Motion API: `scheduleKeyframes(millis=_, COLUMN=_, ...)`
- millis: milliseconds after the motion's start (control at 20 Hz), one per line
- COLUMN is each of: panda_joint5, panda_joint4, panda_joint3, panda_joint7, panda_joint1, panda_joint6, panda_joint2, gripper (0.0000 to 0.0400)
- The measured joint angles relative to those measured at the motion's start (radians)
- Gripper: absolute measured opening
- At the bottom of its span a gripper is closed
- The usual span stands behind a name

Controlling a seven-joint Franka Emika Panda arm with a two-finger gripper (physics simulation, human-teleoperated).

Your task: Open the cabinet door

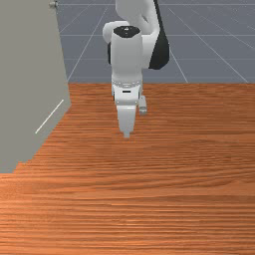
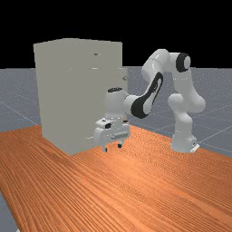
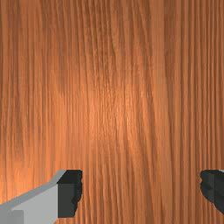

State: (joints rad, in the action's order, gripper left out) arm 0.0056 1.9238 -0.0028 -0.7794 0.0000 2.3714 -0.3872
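One wood table (image 1: 164, 199), grey floor (image 1: 214, 55), perhaps tiled

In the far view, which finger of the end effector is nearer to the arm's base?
The far view's right finger; the left finger stands farther from the base.

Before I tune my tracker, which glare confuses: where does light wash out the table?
Far view: pale sheen on the table, around below the end effector; wrist view: bright, washed-out patches along the grain; front view: only a faint glow in the foreground.
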Motion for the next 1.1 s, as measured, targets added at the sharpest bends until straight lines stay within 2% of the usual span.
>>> scheduleKeyframes(millis=200, panda_joint5=-0.031, panda_joint4=0.017, panda_joint3=-0.035, panda_joint7=0.056, panda_joint1=0.002, panda_joint6=-0.039, panda_joint2=0.005, gripper=0.0400)
scheduleKeyframes(millis=250, panda_joint5=-0.046, panda_joint4=0.092, panda_joint3=-0.060, panda_joint7=0.300, panda_joint1=0.026, panda_joint6=-0.138, panda_joint2=0.097, gripper=0.0246)
scheduleKeyframes(millis=300, panda_joint5=-0.044, panda_joint4=0.110, panda_joint3=-0.077, panda_joint7=0.535, panda_joint1=0.047, panda_joint6=-0.225, panda_joint2=0.187, gripper=0.0151)
scheduleKeyframes(millis=350, panda_joint5=-0.037, panda_joint4=0.109, panda_joint3=-0.090, panda_joint7=0.765, panda_joint1=0.063, panda_joint6=-0.285, panda_joint2=0.244, gripper=0.0093)
scheduleKeyframes(millis=450, panda_joint5=-0.011, panda_joint4=0.098, panda_joint3=-0.111, panda_joint7=1.207, panda_joint1=0.081, panda_joint6=-0.363, panda_joint2=0.285, gripper=0.0035)
scheduleKeyframes(millis=550, panda_joint5=0.012, panda_joint4=0.092, panda_joint3=-0.124, panda_joint7=1.411, panda_joint1=0.081, panda_joint6=-0.401, panda_joint2=0.298, gripper=0.0013)
scheduleKeyframes(millis=650, panda_joint5=0.017, panda_joint4=0.112, panda_joint3=-0.131, panda_joint7=1.486, panda_joint1=0.077, panda_joint6=-0.415, panda_joint2=0.325, gripper=0.0005)
scheduleKeyframes(millis=850, panda_joint5=0.000, panda_joint4=0.249, panda_joint3=-0.147, panda_joint7=1.530, panda_joint1=0.061, panda_joint6=-0.418, panda_joint2=0.438, gripper=0.0001)
scheduleKeyframes(millis=1100, panda_joint5=-0.031, panda_joint4=0.468, panda_joint3=-0.133, panda_joint7=1.556, panda_joint1=0.052, panda_joint6=-0.378, panda_joint2=0.700, gripper=0.0000)
